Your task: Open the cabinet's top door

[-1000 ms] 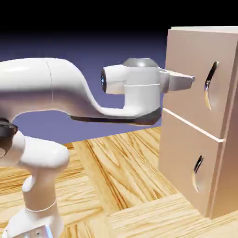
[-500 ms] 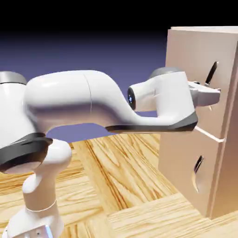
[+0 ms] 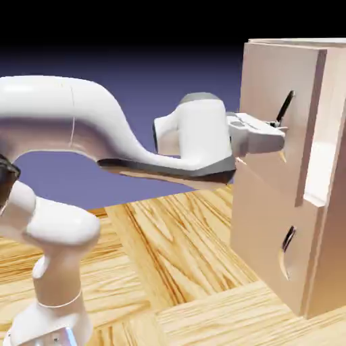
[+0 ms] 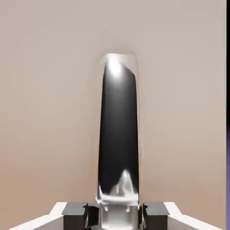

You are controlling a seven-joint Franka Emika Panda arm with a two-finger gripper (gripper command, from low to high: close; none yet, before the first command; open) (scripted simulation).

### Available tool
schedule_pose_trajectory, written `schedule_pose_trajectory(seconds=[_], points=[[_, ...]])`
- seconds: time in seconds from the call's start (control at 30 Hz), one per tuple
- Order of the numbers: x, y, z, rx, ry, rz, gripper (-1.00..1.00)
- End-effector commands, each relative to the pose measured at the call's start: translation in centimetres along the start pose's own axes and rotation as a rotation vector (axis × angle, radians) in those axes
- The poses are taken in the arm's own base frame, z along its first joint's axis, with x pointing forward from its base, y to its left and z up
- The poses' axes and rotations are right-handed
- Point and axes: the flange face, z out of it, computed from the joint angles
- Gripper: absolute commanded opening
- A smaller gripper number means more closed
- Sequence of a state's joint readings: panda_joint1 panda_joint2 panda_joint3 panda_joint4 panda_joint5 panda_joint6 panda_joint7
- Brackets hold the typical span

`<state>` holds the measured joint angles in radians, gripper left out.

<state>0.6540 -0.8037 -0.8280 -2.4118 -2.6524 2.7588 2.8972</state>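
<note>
- Blue-violet backdrop fades to black at the top behind everything, and a wooden table [image 3: 182,250] with broad plank grain runs across the floor of the scene.
- On the right stands the cabinet [image 3: 324,223], tall, boxy and pale beige-pink, resting on the table and cut off by the right edge of the exterior view.
- Its front shows two stacked panels. The top door [image 3: 270,108] stands ajar: its lower edge and right side sit proud of the cabinet body, with a step showing between it and the panel below.
- The lower panel [image 3: 267,223] lies flush with the cabinet and carries a short curved handle [image 3: 288,240] of its own, untouched.
- The white arm [image 3: 74,128] rises from the lower left, bends over in a thick elbow and reaches level to the right, toward the upper panel.
- The gripper [image 3: 276,128] is at the top handle [image 3: 286,108], whose dark upper end sticks up above the hand.
- From the hand view, the handle [image 4: 117,134] fills the middle as a long dark polished bar with a bright glint near its top, running away from the camera against flat beige wood.
- The two grey fingertips [image 4: 74,214] sit at the bottom, pressed in against either side of the bar's near end, so the hand is pinching the handle.
- A thin strip of blue backdrop shows past the door's right edge in the hand view.
</note>
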Motion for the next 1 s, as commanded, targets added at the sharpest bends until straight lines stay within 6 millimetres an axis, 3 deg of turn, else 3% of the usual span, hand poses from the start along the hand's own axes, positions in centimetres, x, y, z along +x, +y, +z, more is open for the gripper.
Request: schedule_pose_trajectory(seconds=[0.0, 0.37, 0.97], points=[[-0.2, -0.2, -0.5, -0.013, 0.013, 0.001, -1.0], [-2.5, -2.5, -5.7, -0.141, 0.14, 0.001, -1.0], [-6.9, -6.9, -12.1, -0.33, 0.329, 0.002, -1.0]])
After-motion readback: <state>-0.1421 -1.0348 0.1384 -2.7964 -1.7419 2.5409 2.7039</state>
